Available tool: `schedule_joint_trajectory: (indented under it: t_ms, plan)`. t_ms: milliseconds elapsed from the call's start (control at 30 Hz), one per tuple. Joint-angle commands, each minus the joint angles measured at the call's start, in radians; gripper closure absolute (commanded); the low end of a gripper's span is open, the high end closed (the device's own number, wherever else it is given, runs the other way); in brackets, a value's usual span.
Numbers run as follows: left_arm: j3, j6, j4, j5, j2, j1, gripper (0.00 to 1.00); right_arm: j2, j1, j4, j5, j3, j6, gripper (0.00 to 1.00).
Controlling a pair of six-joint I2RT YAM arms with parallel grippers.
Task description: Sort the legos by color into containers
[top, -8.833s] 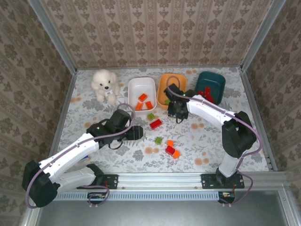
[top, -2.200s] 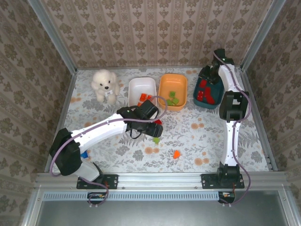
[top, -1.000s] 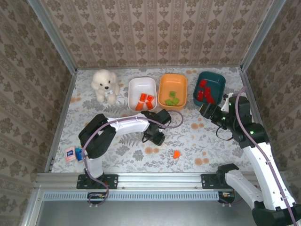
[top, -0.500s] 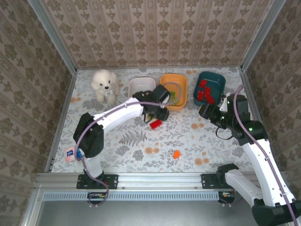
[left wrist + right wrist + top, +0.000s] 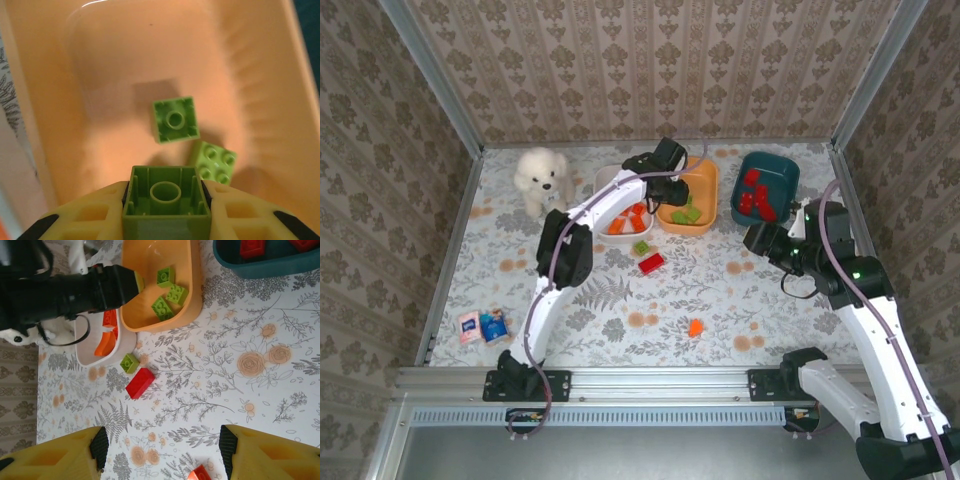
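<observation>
My left gripper [image 5: 166, 202] is shut on a light green lego [image 5: 166, 186], held hollow side up just above the floor of the orange container [image 5: 120, 70]. Three more green legos [image 5: 174, 119] lie below it. From above, the left gripper [image 5: 678, 168] reaches over the orange container [image 5: 705, 215]. My right gripper [image 5: 162, 445] hangs open over the table with nothing between its fingers [image 5: 98, 446]. Below it lie a green lego [image 5: 129, 362], a red lego [image 5: 140, 382] and an orange lego [image 5: 200, 474]. The white container [image 5: 610, 180] holds orange legos; the teal container [image 5: 782, 180] holds red ones.
A white plush dog [image 5: 542, 180] sits at the back left, beside the white container. Small pink and blue packets [image 5: 480, 327] lie near the front left edge. My left arm [image 5: 590, 215] stretches across the white container. Metal rails frame the table.
My left gripper has moved from above the table by the red lego and swung back over the orange container, carrying a green lego. The right arm has risen and moved from the orange container to beside the teal one.
</observation>
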Motion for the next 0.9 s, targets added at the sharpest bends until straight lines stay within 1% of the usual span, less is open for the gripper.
schedule_joint_trajectory:
  t_ms: [0, 67, 133, 267, 333, 433, 567, 633, 700, 767, 867]
  plan:
    - [0.084, -0.038, -0.033, 0.036, 0.030, 0.019, 0.68, -0.028, 0.006, -0.049, -0.017, 0.011, -0.009, 0.37]
    - [0.083, -0.047, -0.032, 0.042, 0.047, 0.022, 0.68, -0.031, 0.006, -0.053, -0.020, 0.004, -0.009, 0.37]
    - [0.079, -0.061, -0.034, 0.051, 0.057, 0.023, 0.64, -0.030, 0.005, -0.058, -0.023, 0.000, -0.011, 0.37]
    - [0.070, -0.087, -0.029, 0.063, 0.060, 0.023, 0.53, -0.023, 0.006, -0.053, -0.028, -0.006, -0.014, 0.36]
    - [0.077, -0.100, -0.029, 0.073, 0.056, 0.023, 0.49, -0.012, 0.006, -0.043, -0.035, -0.008, -0.016, 0.36]
    - [0.087, -0.114, -0.023, 0.083, 0.032, 0.024, 0.46, 0.007, 0.006, -0.041, -0.040, -0.007, -0.029, 0.37]
    - [0.090, -0.136, -0.014, 0.081, -0.034, 0.024, 0.45, 0.031, 0.016, -0.038, -0.030, -0.007, -0.071, 0.37]
    - [0.073, -0.153, -0.008, 0.076, -0.091, 0.024, 0.45, 0.056, 0.055, -0.043, -0.003, -0.007, -0.109, 0.37]
    - [0.015, -0.169, 0.009, 0.066, -0.170, 0.024, 0.44, 0.098, 0.123, -0.034, 0.026, -0.015, -0.137, 0.36]
    - [-0.100, -0.194, 0.041, 0.045, -0.279, 0.027, 0.41, 0.156, 0.217, -0.007, 0.055, -0.028, -0.154, 0.36]
    - [-0.385, -0.272, 0.127, 0.031, -0.496, 0.057, 0.38, 0.285, 0.381, 0.055, 0.109, -0.025, -0.187, 0.33]
